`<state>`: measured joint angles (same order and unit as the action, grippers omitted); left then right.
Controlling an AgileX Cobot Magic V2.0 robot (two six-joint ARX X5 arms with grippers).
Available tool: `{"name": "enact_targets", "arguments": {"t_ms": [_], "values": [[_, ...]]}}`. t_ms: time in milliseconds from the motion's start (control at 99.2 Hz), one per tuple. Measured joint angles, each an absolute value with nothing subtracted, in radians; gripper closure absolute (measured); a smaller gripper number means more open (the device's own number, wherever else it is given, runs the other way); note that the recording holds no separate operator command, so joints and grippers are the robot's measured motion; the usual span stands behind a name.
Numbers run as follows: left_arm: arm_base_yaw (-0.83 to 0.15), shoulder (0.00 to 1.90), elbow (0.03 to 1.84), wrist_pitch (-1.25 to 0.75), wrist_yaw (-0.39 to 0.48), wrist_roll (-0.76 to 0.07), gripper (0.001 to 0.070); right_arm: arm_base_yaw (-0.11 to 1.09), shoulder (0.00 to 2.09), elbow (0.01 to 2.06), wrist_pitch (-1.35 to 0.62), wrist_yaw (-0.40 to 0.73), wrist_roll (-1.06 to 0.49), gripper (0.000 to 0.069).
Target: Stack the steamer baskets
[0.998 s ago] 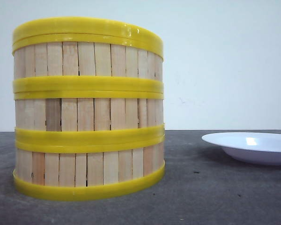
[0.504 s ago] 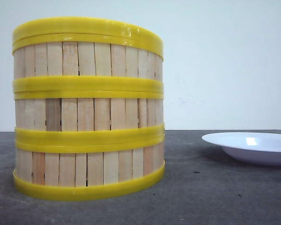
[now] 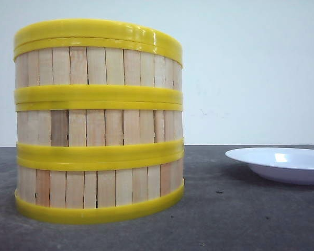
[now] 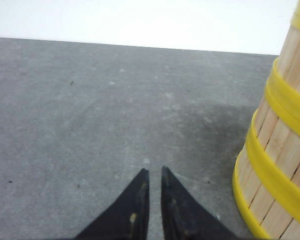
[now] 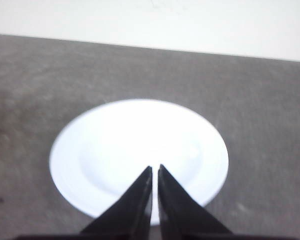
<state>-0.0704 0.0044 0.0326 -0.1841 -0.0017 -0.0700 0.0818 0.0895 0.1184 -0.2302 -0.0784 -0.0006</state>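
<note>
Three steamer baskets [image 3: 98, 123] with pale wooden slats and yellow rims stand stacked in one upright column at the left of the front view. The stack's side [image 4: 280, 150] also shows in the left wrist view. My left gripper [image 4: 154, 171] hovers over bare grey table beside the stack, apart from it, its black jaws nearly together with nothing between them. My right gripper [image 5: 155, 168] is above a white plate [image 5: 115, 145], jaws shut and empty. Neither gripper appears in the front view.
The white plate [image 3: 282, 163] sits on the grey table [image 3: 235, 219] to the right of the stack. A pale wall stands behind the table.
</note>
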Motion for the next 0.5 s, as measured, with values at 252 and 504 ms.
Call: {"name": "enact_targets", "arguments": {"t_ms": [252, 504], "values": [[-0.07, 0.004, 0.033, -0.184, -0.002, -0.07, 0.0695, 0.056, 0.002, 0.02, -0.176, -0.078, 0.004, 0.0677], [-0.07, 0.004, 0.033, -0.184, -0.002, -0.07, 0.0695, 0.036, 0.004, 0.017, -0.17, -0.074, 0.004, 0.0677]]}}
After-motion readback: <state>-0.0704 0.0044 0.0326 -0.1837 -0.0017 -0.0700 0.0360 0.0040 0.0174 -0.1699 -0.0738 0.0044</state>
